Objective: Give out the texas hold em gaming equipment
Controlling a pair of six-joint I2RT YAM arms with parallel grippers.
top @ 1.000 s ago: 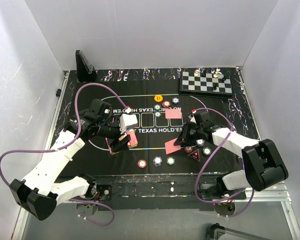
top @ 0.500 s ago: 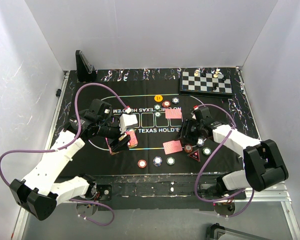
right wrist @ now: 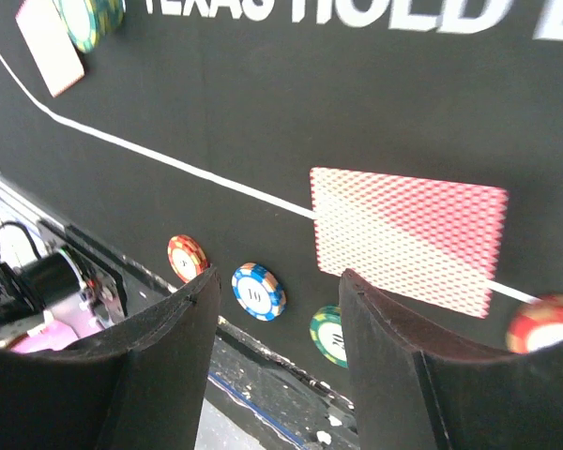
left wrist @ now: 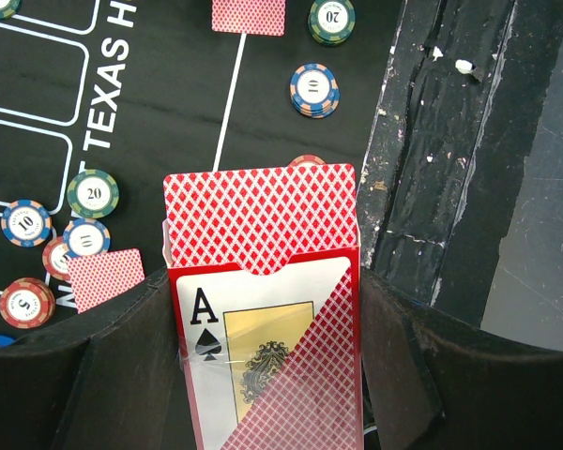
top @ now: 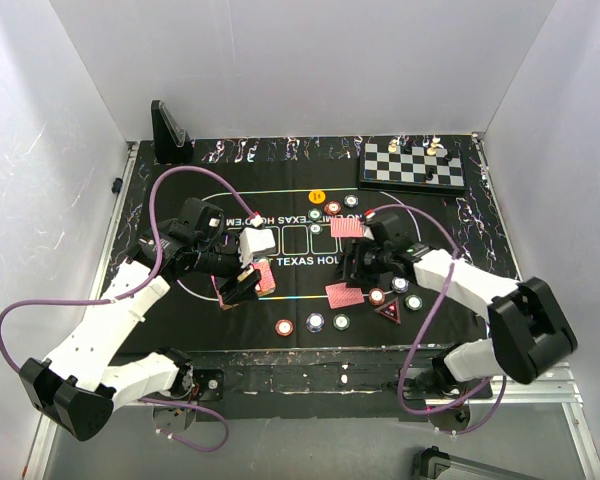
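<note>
Over the last second the right gripper [top: 358, 262] has slid left and away from the arm bases along the mat [top: 220, 180], ending just above the loose card [top: 343, 296]; the left arm hasn't budged.

From above, the left gripper [top: 242, 285] holds the card box [top: 263, 277] over the mat's left half. Chips [top: 314, 322] line the near edge, and a red triangular marker [top: 388, 311] lies by the right arm.

On the left wrist camera the left gripper [left wrist: 263, 314] is clamped on the sides of the card box [left wrist: 300, 375], with the deck [left wrist: 258, 211] poking out of its mouth.

On the right wrist camera the right gripper [right wrist: 277, 281] has its fingers spread with nothing between them. The loose card [right wrist: 408, 239] lies flat just right of the gap.

A card looks light, thin, slick and bendy. Flat on the mat it would be awkward to pinch, so I'd take one by the exposed edge of the deck.
</note>
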